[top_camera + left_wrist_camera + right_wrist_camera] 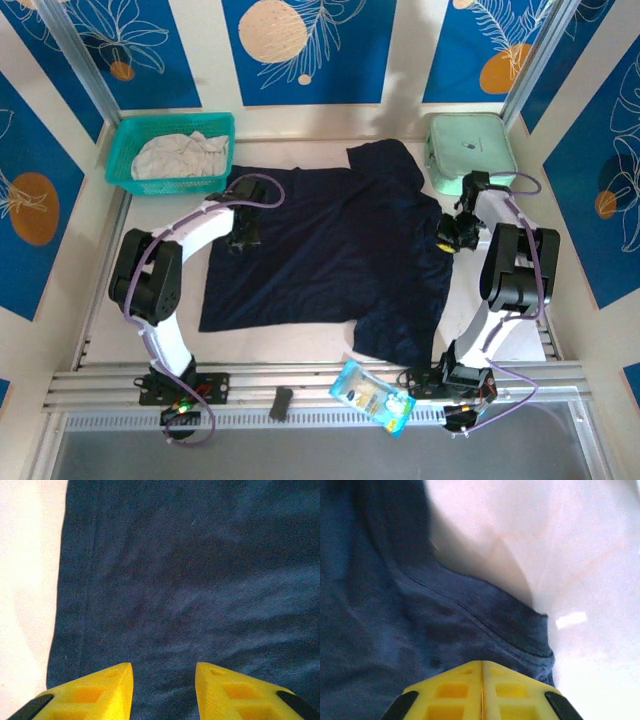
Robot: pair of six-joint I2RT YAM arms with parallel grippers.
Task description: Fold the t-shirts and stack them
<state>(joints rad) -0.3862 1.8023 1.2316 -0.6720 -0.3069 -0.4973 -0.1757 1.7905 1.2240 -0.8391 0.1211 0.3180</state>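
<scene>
My left tool point(163, 667) part open, empty, navy t-shirt point(190, 580) beneath it, my right tool point(481, 664) closed tight, the hem just ahead, desk point(580, 555) to its right

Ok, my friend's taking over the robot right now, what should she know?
Left gripper: open, over the navy shirt, near its left edge.
Right gripper: shut at a hem on that shirt's right side; can't tell if it pinches cloth.
White shirt: crumpled in the basket.
Done: navy shirt spread out, no fold yet.
Left: fold both shirts, stack them.
</scene>
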